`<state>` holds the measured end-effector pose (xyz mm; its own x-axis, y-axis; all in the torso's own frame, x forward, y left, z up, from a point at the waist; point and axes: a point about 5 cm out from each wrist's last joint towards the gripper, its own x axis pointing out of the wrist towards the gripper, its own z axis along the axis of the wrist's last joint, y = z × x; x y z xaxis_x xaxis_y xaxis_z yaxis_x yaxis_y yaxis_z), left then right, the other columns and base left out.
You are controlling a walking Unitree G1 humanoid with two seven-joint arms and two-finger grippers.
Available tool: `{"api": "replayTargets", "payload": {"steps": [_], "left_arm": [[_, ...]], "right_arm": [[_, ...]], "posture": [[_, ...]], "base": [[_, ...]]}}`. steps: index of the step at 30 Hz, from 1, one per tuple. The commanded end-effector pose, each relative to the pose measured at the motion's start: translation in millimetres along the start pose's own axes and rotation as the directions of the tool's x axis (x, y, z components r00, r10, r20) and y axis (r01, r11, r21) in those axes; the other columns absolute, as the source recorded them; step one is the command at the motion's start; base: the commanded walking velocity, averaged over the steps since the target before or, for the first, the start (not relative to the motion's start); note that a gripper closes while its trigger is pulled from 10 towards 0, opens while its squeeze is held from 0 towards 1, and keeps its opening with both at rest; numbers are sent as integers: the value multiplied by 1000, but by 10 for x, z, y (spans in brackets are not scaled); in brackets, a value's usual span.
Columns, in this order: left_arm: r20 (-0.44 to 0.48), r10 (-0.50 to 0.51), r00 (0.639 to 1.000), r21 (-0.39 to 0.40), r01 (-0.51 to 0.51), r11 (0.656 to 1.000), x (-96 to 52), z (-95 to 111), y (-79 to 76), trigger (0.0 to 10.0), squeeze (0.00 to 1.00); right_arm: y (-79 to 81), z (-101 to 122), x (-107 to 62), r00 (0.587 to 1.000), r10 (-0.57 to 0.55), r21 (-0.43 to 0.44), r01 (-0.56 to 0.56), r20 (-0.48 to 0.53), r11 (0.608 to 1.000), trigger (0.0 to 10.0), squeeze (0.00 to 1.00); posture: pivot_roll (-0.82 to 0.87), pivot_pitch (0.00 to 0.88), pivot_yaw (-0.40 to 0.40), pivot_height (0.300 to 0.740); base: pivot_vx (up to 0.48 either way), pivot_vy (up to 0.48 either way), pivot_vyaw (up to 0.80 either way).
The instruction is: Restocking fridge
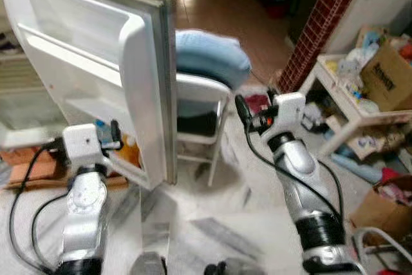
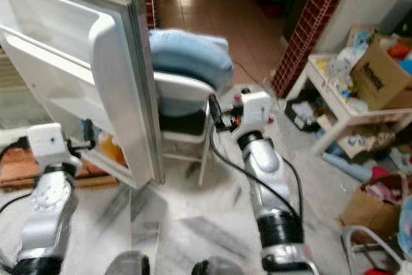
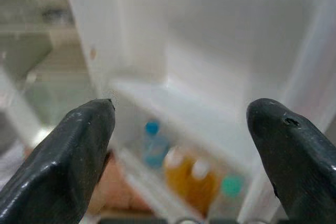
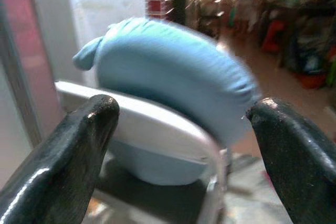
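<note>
- So the fridge door [image 1: 96,62] is the biggest thing here. It's swung wide open on the robot's left and takes up most of that side of the head views, white inner liner facing the camera with its moulded shelves.
- Just right of the door's edge there's a white chair [image 1: 199,104] with a big light-blue cushion [image 1: 209,56] sitting on its seat and bulging over the backrest.
- Over on the far right, a low white table [image 1: 351,111] is piled with clutter, including a cardboard box [image 1: 386,78], with more boxes and junk on the floor around it.
- Right gripper [image 4: 181,145] is held up in front of the chair, fingers spread wide with nothing between them. The cushion and backrest sit right in its wrist view.
- Left gripper [image 3: 184,145] is up at the lower part of the door, also wide open and empty, pointing into the door's bottom shelf [image 3: 173,182].
- The stocked stuff: a small blue-capped bottle [image 3: 154,145] and two orange bottles [image 3: 191,179] with white caps stand side by side in that bottom shelf. There's something with a green cap [image 3: 231,186] next to them, too blurry to make out.
</note>
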<state>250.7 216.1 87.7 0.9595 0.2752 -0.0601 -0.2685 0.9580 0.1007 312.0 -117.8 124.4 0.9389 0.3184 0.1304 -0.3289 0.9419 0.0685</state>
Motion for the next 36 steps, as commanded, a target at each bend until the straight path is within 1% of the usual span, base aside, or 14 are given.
{"api": "replayTargets", "payload": {"steps": [1, 3, 10, 11, 13, 18, 24, 27, 33, 34, 36], "left_arm": [[-19, 1, 1000, -6, -1, 1000, -58, -21, 19, 10000, 0], [-47, 26, 999, -43, -28, 999, -86, -57, 65, 10000, 0], [-53, 5, 999, -34, -6, 999, -98, -31, 43, 10000, 0], [-53, 5, 999, -34, -6, 999, -98, -31, 43, 10000, 0], [-62, -9, 998, -36, 7, 999, -99, -35, 26, 10000, 0], [-69, -22, 997, -41, 19, 999, -87, -39, 19, 10000, 0], [-72, -68, 995, -36, 65, 997, -21, -23, -54, 10000, 0], [-73, -73, 995, -33, 71, 997, -13, -13, -65, 10000, 0], [-78, -75, 994, -30, 73, 997, -9, -21, -61, 10000, 0], [-80, -77, 994, -29, 75, 997, -8, -24, -62, 10000, 0], [-81, -79, 994, -29, 77, 997, -7, -26, -61, 10000, 0]], "right_arm": [[3, 20, 28, 1000, 10, -7, -10, 6, 1000, 10000, 0], [-18, 48, 75, 1000, 2, -12, -2, 18, 1000, 10000, 0], [-39, 139, 246, 999, -7, -21, 8, 53, 1000, 10000, 0], [-39, 139, 246, 999, -7, -21, 8, 53, 1000, 10000, 0], [-35, 183, 316, 998, -6, -23, 7, 65, 1000, 10000, 0], [-19, 215, 386, 997, 5, -22, -3, 78, 1000, 10000, 0], [-2, 296, 546, 994, -24, 3, 24, 104, 1000, 10000, 0], [1, 326, 596, 993, -47, 18, 46, 110, 999, 10000, 0], [9, 315, 605, 993, -44, 42, 39, 111, 998, 10000, 0], [1, 277, 590, 995, -35, 74, 28, 97, 997, 10000, 0], [4, 255, 586, 995, -29, 98, 20, 92, 995, 10000, 0]], "posture": [[46, 70, -66, 740], [57, 70, -67, 740], [70, 69, -67, 740], [70, 69, -67, 740], [72, 67, -67, 740], [81, 64, -66, 740], [97, 57, -65, 740], [102, 54, -66, 740], [105, 53, -69, 740], [104, 55, -68, 740], [102, 57, -67, 740]], "base": [[0, 0, 738], [0, 0, 738], [0, 0, 736], [0, 0, 738], [0, 0, 738], [0, 0, 738], [0, 0, 668], [0, 0, 0], [0, 0, 0], [0, 0, 0], [0, 0, 0]]}}
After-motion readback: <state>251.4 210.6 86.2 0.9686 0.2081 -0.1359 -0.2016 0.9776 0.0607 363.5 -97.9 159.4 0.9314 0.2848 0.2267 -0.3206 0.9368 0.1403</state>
